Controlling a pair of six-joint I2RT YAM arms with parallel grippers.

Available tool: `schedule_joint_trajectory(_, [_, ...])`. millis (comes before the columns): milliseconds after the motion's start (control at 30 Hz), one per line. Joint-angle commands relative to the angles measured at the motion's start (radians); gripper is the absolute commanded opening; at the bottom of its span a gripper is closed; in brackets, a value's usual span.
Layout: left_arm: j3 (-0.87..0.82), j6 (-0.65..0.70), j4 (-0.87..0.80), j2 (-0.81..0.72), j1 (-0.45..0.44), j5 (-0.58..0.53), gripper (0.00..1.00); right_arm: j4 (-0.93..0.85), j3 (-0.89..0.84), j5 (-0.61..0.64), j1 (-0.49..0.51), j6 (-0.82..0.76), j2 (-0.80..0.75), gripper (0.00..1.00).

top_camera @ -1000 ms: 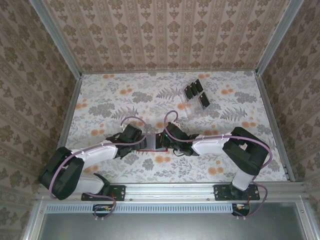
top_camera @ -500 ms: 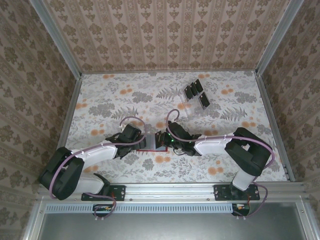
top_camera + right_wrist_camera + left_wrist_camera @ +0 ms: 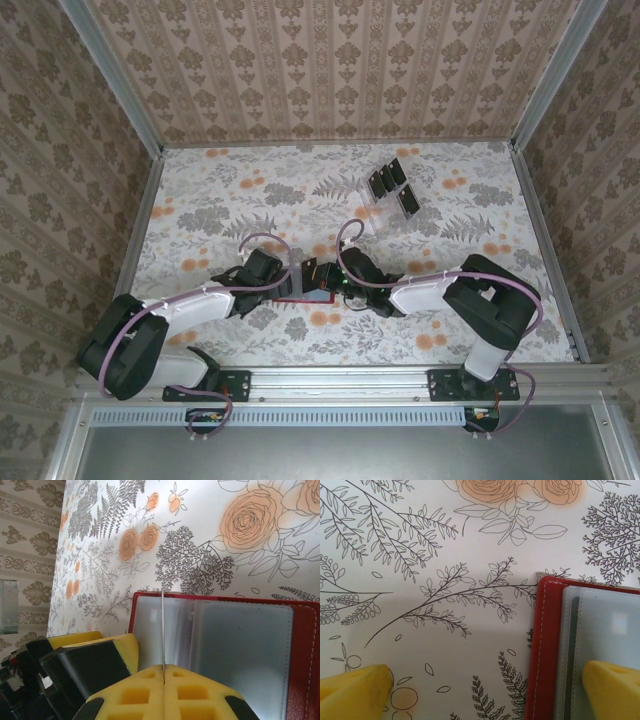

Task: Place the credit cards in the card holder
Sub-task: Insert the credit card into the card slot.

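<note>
Our right gripper (image 3: 164,672) is pressed together on one credit card (image 3: 163,630), held edge-on just above the open card holder (image 3: 302,655). Our left gripper (image 3: 482,690) is spread wide, with one finger (image 3: 612,687) on the holder's grey sleeve. We judge that no card is seated yet, and the other credit cards (image 3: 392,187) stand well apart on the worktop (image 3: 220,200), so our grippers crowd only each other.
</note>
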Motion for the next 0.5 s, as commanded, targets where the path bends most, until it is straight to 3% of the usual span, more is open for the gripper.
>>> schedule_joint_trajectory(0, [-0.041,-0.017,-0.064,0.027,0.009,0.005,1.00,0.081,-0.025,0.016,0.003,0.044,0.023,0.00])
schedule_joint_trajectory(467, [-0.050,-0.022,-0.058,0.031,0.010,0.008,1.00,0.238,-0.081,0.065,0.016,0.119,0.087,0.00])
